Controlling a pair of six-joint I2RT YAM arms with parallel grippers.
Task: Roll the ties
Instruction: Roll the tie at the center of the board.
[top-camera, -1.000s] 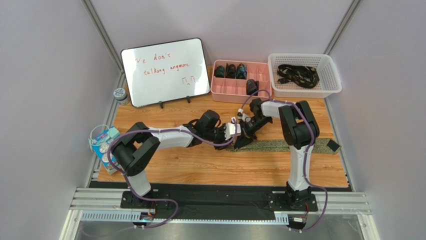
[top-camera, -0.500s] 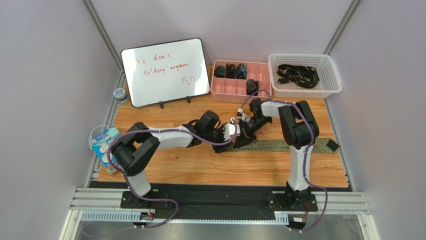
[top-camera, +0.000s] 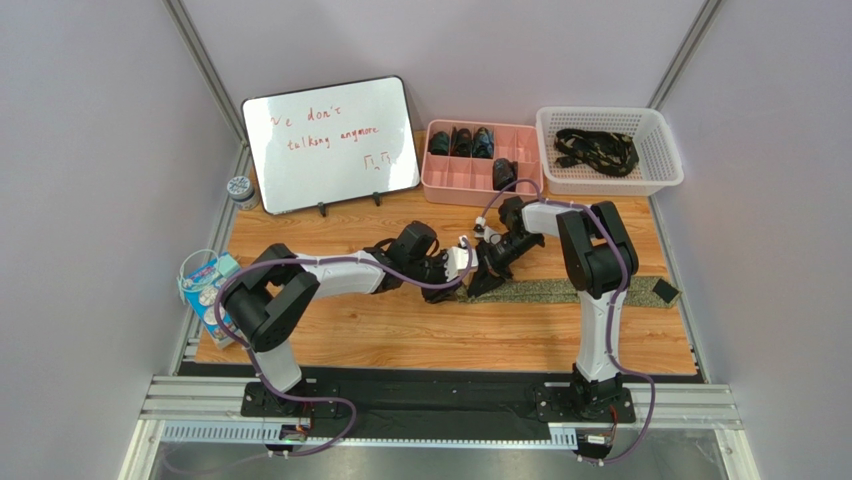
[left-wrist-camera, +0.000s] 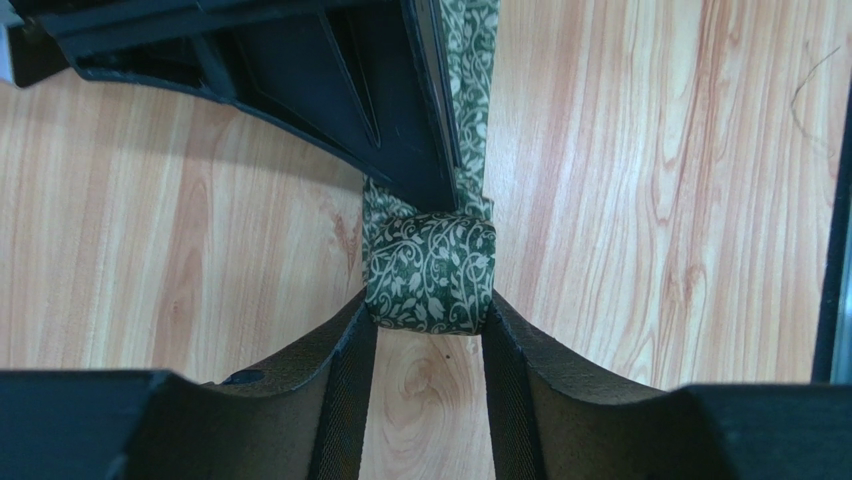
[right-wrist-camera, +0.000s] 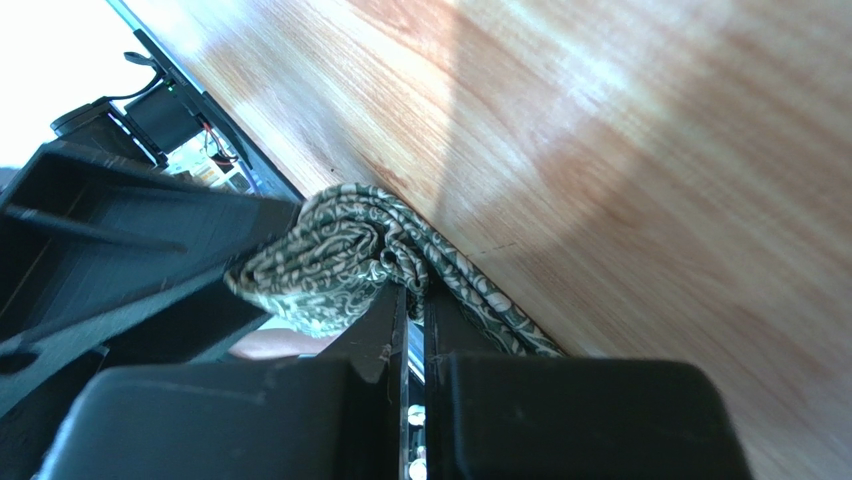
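A: Left gripper (left-wrist-camera: 428, 305): clasping the roll (left-wrist-camera: 430, 265) of the olive-green tie (top-camera: 600, 291) by its two ends.
B: Right gripper (right-wrist-camera: 405, 300): clenched, seemingly pinching fabric at the roll.
A: And beyond?
B: Unrolled length lying flat, rightward along the table (top-camera: 400, 330); probably best rolled that way.

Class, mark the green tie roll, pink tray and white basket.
green vine-patterned fabric tie roll (left-wrist-camera: 430, 272): left wrist view, outer face.
pink plastic divided tray (top-camera: 450, 196): top view, front wall.
white plastic mesh basket (top-camera: 615, 186): top view, front wall.
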